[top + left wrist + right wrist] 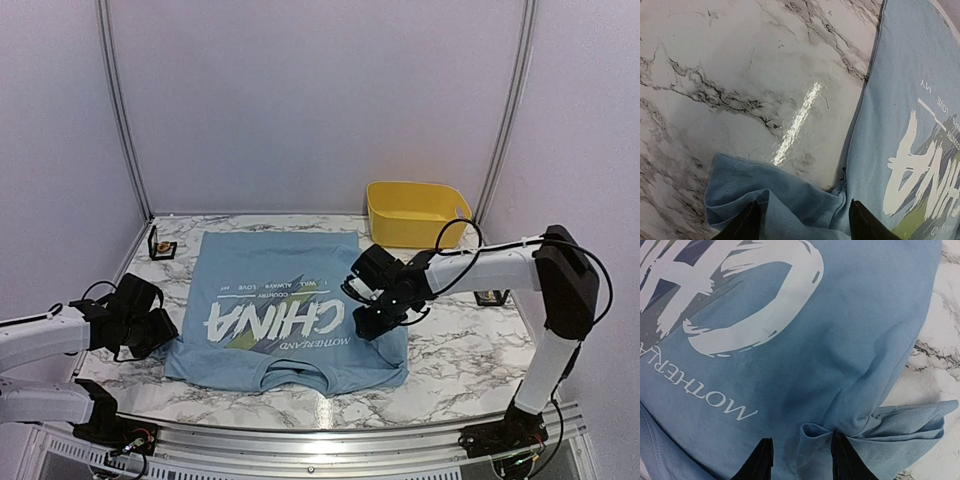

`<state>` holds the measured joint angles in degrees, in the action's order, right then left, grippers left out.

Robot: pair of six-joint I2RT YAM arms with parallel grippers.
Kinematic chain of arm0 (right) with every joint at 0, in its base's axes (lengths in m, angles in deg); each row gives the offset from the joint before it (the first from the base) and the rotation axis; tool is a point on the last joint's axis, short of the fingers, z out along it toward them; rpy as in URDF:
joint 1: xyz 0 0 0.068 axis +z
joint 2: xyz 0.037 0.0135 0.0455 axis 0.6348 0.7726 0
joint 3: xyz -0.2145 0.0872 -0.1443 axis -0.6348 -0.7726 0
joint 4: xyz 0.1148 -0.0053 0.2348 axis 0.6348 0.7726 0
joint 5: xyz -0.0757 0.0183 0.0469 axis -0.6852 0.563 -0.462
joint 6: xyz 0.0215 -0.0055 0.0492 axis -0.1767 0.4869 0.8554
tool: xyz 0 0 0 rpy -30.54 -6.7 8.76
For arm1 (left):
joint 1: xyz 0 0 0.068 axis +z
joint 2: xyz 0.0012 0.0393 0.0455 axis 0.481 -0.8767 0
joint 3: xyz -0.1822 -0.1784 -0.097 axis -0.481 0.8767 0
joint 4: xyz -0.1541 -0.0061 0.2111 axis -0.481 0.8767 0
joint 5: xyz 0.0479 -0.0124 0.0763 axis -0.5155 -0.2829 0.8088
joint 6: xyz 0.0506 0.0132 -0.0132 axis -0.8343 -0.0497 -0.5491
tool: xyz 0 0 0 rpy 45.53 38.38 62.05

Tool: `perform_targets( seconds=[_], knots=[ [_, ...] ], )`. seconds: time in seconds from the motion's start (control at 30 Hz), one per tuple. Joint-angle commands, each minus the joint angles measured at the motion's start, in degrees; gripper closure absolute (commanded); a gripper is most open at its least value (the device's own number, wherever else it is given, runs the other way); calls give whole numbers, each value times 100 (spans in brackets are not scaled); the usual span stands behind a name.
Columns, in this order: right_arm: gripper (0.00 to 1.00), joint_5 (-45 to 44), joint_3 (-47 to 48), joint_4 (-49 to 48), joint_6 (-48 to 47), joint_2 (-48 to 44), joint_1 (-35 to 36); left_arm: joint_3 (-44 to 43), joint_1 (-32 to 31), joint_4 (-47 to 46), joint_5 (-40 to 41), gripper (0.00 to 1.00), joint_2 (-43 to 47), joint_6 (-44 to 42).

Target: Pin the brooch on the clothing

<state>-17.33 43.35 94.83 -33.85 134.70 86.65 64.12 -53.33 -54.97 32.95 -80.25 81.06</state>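
The light blue T-shirt [285, 305] with white "CHINA" lettering lies flat on the marble table, collar toward the arms. My left gripper [158, 330] is open at the shirt's left sleeve; in the left wrist view its two dark fingers straddle the crumpled sleeve [790, 205], gripper [805, 224]. My right gripper [370, 322] is open over the shirt's right side; in the right wrist view a fold of the bunched right sleeve [880, 425] lies between its fingers, gripper [800, 460]. A small gold item on a black stand [160, 246], possibly the brooch, sits at the back left.
A yellow bin [415, 213] stands at the back right. A small dark object [490, 297] lies on the table right of the shirt, under the right arm. Bare marble [740, 75] lies left of the shirt. Walls close in the table's sides.
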Motion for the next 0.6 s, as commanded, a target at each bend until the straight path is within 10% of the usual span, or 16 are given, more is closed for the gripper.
perform_targets(
  seconds=[0.0, 0.27, 0.57],
  knots=[
    [66, -133, 199, -113, 133, 185, 134, 237, 34, -248, -52, 37, -63, 131],
    [100, -1084, 195, 27, 342, 147, 104, 408, 40, -294, -197, 39, 119, 209],
    [100, -1511, -856, 862, 1200, -1432, -608, 265, 13, 134, -254, 41, 572, 244]
  ],
)
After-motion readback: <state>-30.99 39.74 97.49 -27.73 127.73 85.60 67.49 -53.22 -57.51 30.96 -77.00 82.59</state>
